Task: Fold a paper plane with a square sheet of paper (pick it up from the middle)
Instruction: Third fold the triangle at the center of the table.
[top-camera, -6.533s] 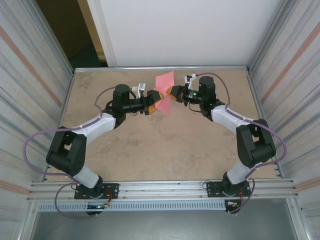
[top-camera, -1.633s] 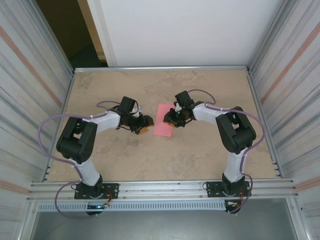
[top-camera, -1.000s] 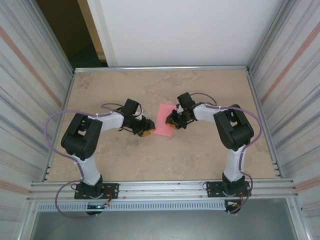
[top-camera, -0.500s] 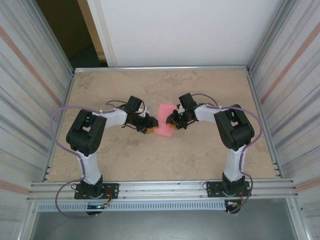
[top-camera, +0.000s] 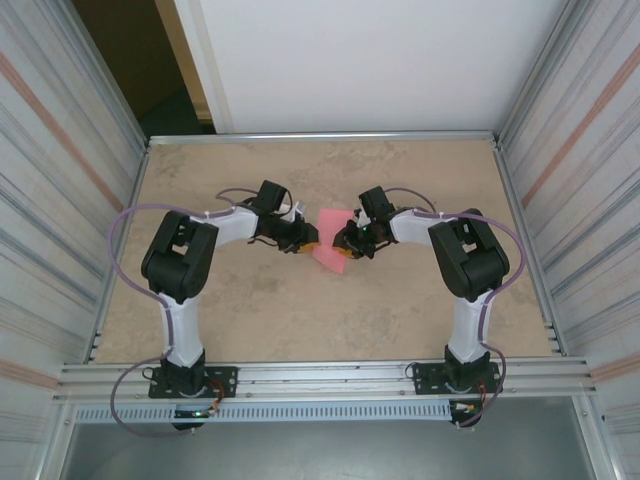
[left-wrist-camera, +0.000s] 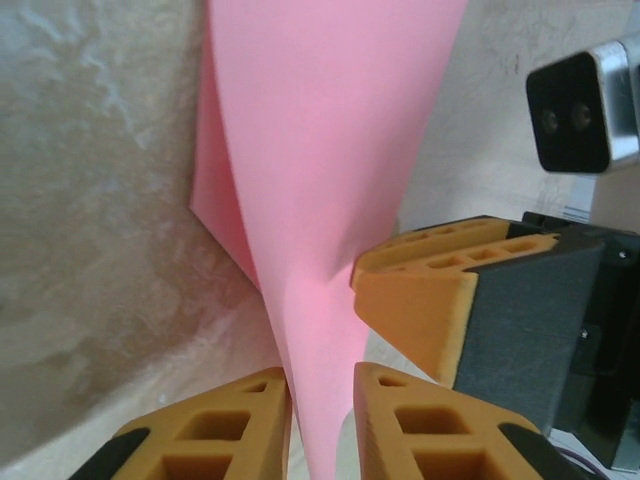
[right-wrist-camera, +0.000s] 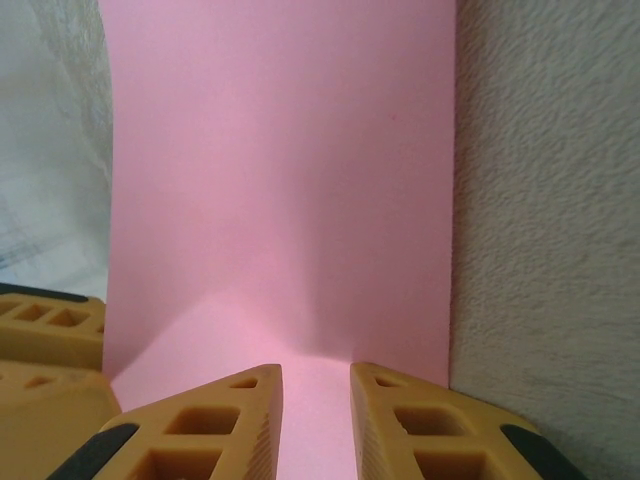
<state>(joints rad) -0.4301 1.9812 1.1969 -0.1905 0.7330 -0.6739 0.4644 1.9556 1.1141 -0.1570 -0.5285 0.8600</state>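
The left arm reaches in low across the desk (top-camera: 300, 310), and its left end effector (top-camera: 307, 243) sits at the left edge of the pink sheet of paper (top-camera: 330, 225). From its wrist, the orange fingers (left-wrist-camera: 220, 430) stand a narrow slit apart. The paper (left-wrist-camera: 330, 150) rises off the desk in a soft ridge and funnels down into that slit. I cannot tell whether they are actually pinching it.

The sheet lies mid-desk, between the two arms, one long edge curling up over a darker layer beneath.

The right end effector (top-camera: 344, 243) meets the sheet's right edge, just beside the left one. From its wrist the fingers (right-wrist-camera: 430, 420) are likewise slightly apart with pink paper (right-wrist-camera: 280, 180) showing in the gap, so I cannot tell if it is clamped. The left fingers (right-wrist-camera: 40, 340) sit at its lower left.
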